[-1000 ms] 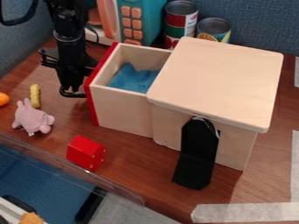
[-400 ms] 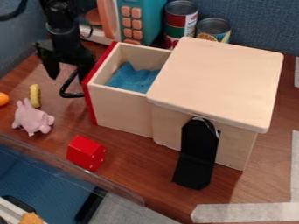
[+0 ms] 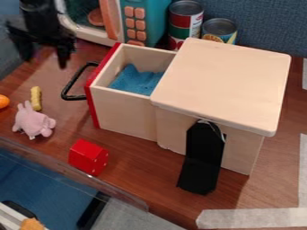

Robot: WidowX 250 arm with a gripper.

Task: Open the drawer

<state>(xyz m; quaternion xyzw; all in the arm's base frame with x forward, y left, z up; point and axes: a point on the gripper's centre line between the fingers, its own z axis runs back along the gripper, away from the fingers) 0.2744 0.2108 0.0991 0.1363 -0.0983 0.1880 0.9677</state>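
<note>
Brown tabletop (image 3: 141, 164), open drawer (image 3: 126, 112), labelled cans (image 3: 186, 20) farther back, end effector (image 3: 44, 63) spread apart.

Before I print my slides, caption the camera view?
Opened drawer with blue cloth inside, black tool beyond its handle.

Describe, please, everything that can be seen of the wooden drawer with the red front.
The drawer is an open-topped box of pale, wood-like material, with a flat red front panel and a black bar handle projecting from it. It is upright, pulled out of the pale wooden cabinet towards the view's left. Blue, cloth-like material lies inside. The black two-finger gripper is clear of the handle.
</note>
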